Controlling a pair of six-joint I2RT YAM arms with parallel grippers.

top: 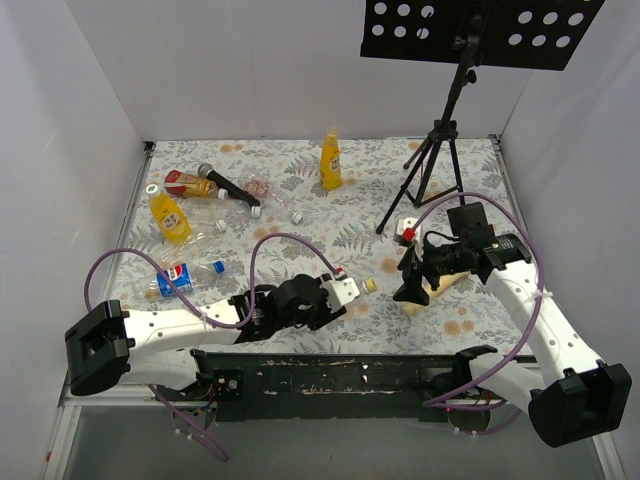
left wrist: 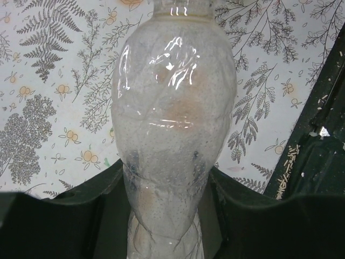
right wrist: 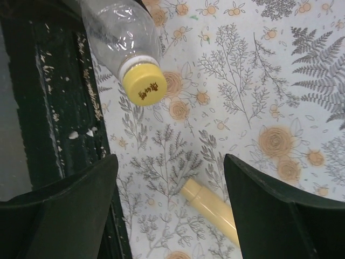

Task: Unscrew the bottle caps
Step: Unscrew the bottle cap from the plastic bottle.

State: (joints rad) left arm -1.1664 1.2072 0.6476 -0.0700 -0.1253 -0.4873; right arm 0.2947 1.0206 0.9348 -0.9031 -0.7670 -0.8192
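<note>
My left gripper (top: 338, 290) is shut on a clear empty bottle (left wrist: 175, 102) and holds it by the body, neck pointing right. The bottle's yellow cap (top: 370, 284) is on the neck; it also shows in the right wrist view (right wrist: 144, 85), upper left of the fingers. My right gripper (top: 408, 284) is open and empty, just right of the cap and apart from it. In its own view the right gripper (right wrist: 171, 202) hovers over the floral cloth with a tan stick (right wrist: 213, 208) lying under it. The cap is out of the left wrist view.
Orange-yellow bottles stand at the back (top: 329, 160) and lie at the left (top: 168, 215). A red-labelled bottle (top: 188, 184) and a black microphone (top: 228, 185) lie at the back left, a blue-labelled bottle (top: 175, 278) at the left. A music-stand tripod (top: 430, 170) stands back right. The black table edge (right wrist: 64, 108) is near.
</note>
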